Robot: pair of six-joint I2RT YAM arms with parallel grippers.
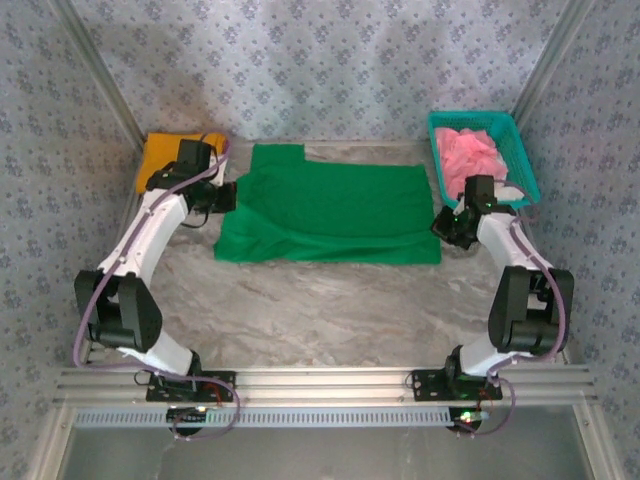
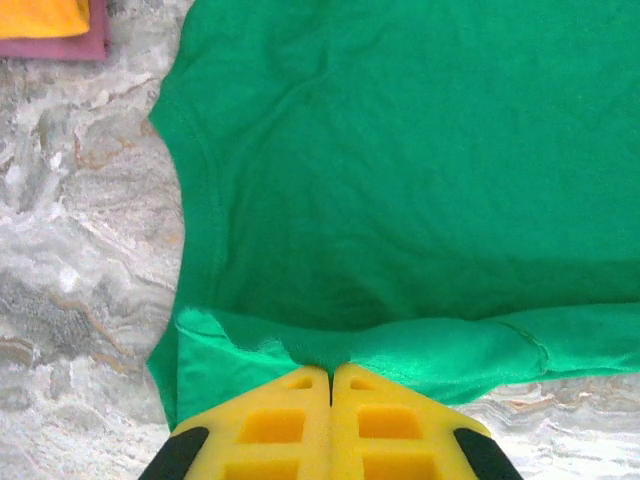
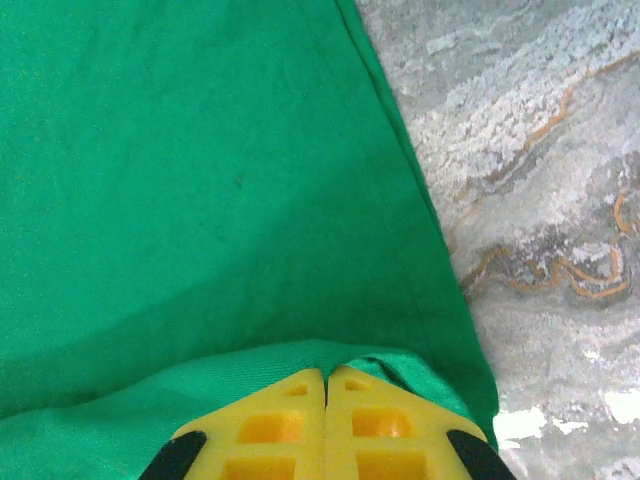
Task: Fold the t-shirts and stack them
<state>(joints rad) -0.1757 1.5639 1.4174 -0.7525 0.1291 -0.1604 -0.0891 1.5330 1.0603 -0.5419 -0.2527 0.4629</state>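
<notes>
Cloth fills the middle of the grey marbled table [image 1: 330,310]: a bright green cloth t-shirt [image 1: 330,205] lies spread out flat, its long axis running left to right across the table, from one arm to the other. Its right end is a straight edge square to that axis. Its left end is uneven, with one flap reaching toward the back wall and a rumpled corner bulging toward the near side. Which end carries the neck cannot be told.

The left gripper [image 1: 228,196] sits at the shirt's left end. In the left wrist view its yellow fingers [image 2: 270,420] are pressed together, pinching a raised fold of the green cloth [image 2: 400,150] at their tips, and a curved seam runs along the fabric beside the bare table [image 2: 70,230].

The right gripper [image 1: 443,222] sits at the shirt's right end. In the right wrist view its jaws are likewise closed, nipping the turned-up border of the green cloth [image 3: 180,150] close to its corner, with the table [image 3: 540,150] just beside it.

A folded orange-yellow cloth t-shirt [image 1: 172,155] lies at the back left corner, near the left arm. A crumpled pink cloth t-shirt [image 1: 470,155] sits inside a teal plastic mesh basket [image 1: 522,160] at the back right.
</notes>
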